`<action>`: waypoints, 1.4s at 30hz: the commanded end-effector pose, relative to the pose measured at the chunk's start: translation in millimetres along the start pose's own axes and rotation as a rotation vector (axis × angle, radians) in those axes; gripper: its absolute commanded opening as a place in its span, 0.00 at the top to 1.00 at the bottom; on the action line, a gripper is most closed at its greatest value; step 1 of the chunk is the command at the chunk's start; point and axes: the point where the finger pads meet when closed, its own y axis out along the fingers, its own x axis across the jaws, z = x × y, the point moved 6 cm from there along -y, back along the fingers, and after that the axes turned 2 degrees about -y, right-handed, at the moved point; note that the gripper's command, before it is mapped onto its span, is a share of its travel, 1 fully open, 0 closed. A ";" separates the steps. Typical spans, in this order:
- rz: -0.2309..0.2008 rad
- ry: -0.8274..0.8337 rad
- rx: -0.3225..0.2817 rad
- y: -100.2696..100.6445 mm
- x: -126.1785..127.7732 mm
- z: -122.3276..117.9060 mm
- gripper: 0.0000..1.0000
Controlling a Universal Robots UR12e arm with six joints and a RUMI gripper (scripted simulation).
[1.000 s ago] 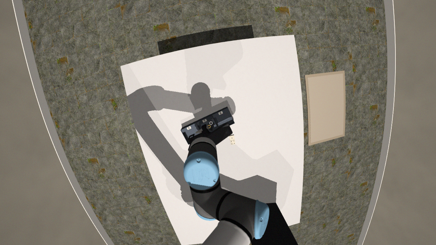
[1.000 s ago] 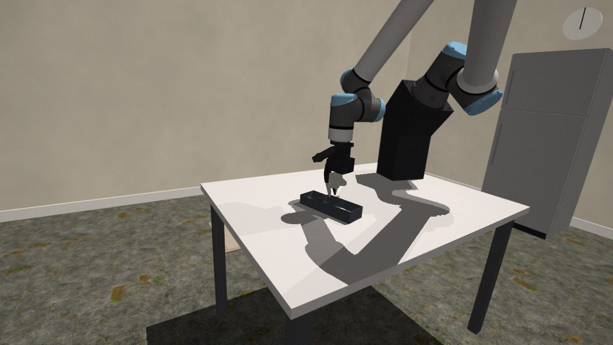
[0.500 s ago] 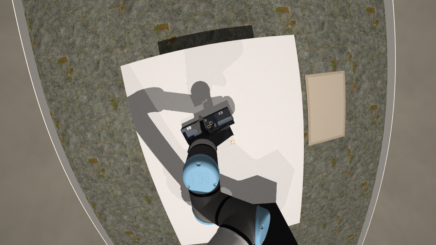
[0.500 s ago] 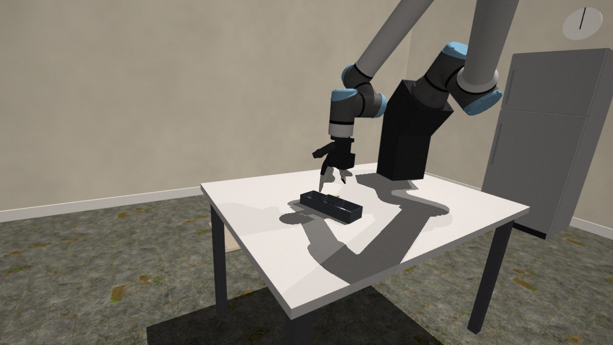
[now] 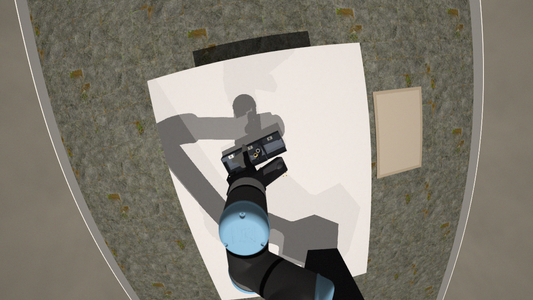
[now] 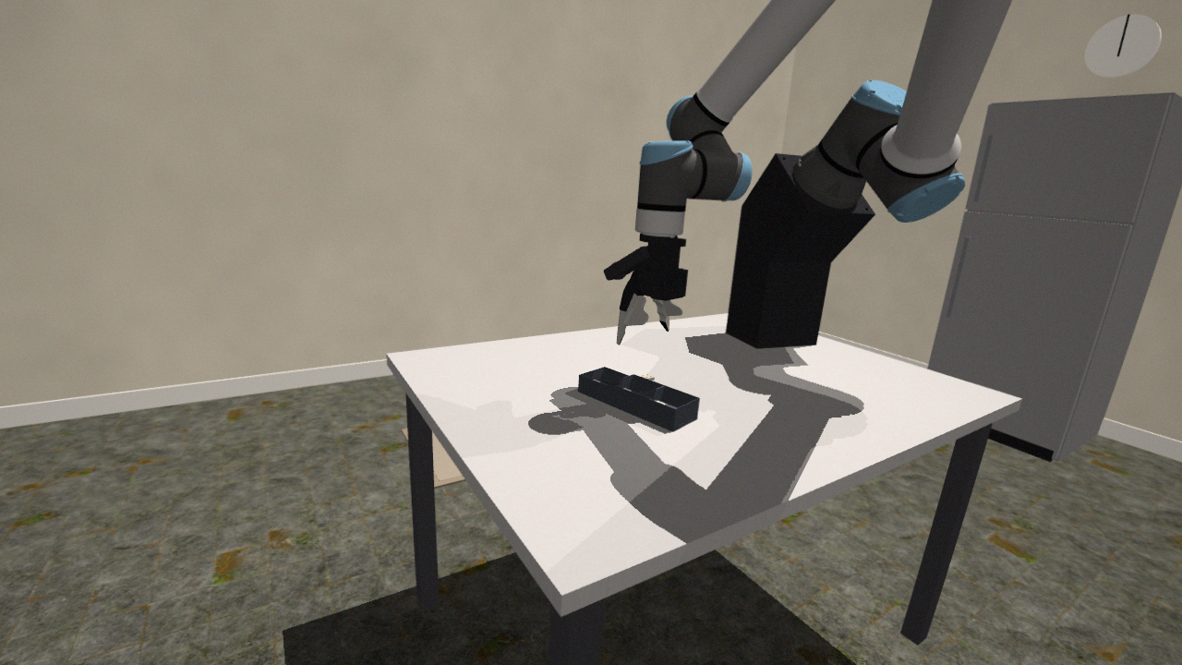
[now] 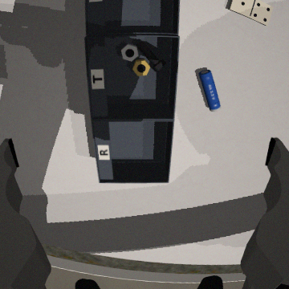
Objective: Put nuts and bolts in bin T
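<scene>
A dark row of three bins (image 7: 132, 88) lies on the white table; it also shows in the overhead view (image 5: 254, 151) and the side view (image 6: 638, 397). The middle bin carries the label T (image 7: 98, 79). Inside it lie a grey nut (image 7: 129, 52), a brass nut (image 7: 141, 67) and a black bolt (image 7: 152, 56). The bin labelled R (image 7: 103, 152) holds nothing that I can see. My gripper (image 6: 640, 324) hangs well above the bins with its fingers wide open and empty; its fingers show at the lower corners of the wrist view (image 7: 144, 217).
A blue battery (image 7: 209, 89) lies on the table right of the bins. A white domino (image 7: 250, 9) lies at the top right of the wrist view. The table's edge runs across the bottom of the wrist view. The arm's black base (image 6: 785, 256) stands at the table's far side.
</scene>
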 end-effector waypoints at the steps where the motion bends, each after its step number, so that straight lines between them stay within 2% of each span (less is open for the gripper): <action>1: 0.000 0.000 0.000 -15.3 -0.5 0.1 0.00; 13: 0.000 -0.001 0.000 -63.3 -0.5 0.2 0.00; 15: 0.000 -0.001 0.000 -63.3 -0.5 0.2 0.00; 18: 0.000 -0.001 0.000 -75.3 -0.5 0.2 0.00; 42: 0.000 -0.001 0.000 -75.3 -0.5 0.2 0.00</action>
